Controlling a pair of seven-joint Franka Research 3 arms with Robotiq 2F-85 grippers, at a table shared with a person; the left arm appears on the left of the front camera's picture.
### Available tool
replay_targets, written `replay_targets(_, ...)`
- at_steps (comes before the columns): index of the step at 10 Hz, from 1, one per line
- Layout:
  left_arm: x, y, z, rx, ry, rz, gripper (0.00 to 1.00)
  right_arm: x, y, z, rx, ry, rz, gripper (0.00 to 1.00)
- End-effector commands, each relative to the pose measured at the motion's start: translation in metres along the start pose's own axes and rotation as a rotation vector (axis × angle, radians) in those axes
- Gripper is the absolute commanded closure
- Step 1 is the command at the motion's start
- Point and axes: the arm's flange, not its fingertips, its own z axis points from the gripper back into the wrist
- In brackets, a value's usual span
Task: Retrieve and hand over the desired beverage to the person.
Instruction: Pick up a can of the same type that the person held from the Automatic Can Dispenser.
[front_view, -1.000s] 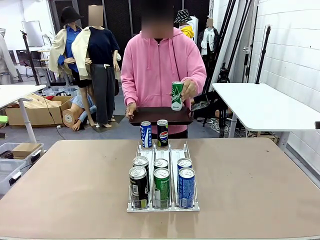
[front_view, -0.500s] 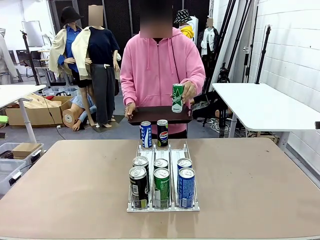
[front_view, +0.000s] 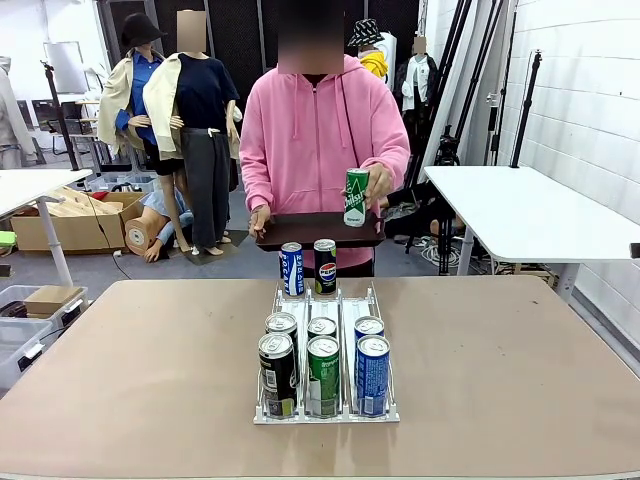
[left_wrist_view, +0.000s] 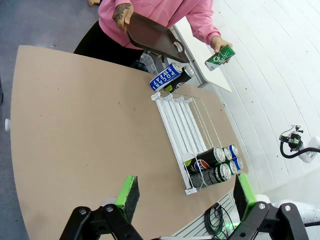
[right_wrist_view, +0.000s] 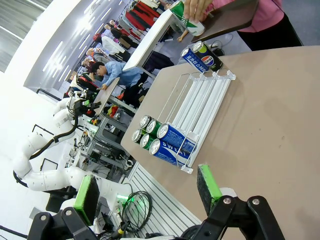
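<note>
Left gripper (left_wrist_view: 186, 194) and right gripper (right_wrist_view: 148, 192): jaws wide, empty, on the near side of the table (front_view: 150, 380). Rack (front_view: 322, 303): 6 cans (front_view: 323, 372) at the near end, 2 cans (front_view: 325, 266) at the far end, none lifted. Beyond, the person (front_view: 322, 130) holds a tray (front_view: 320, 231) and a green can (front_view: 356, 196). Retrieval and handover appear outstanding.
</note>
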Motion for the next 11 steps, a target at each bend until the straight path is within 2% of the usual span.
replay_targets(1,0.0010,-0.0021,0.0022,-0.015,-0.015,0.003,0.00,-0.0015,-0.0016,0.0006,0.012,0.000,0.005,0.00)
replay_targets(11,0.0010,-0.0021,0.0022,-0.015,-0.015,0.003,0.00,-0.0015,-0.0016,0.0006,0.012,0.000,0.005,0.00)
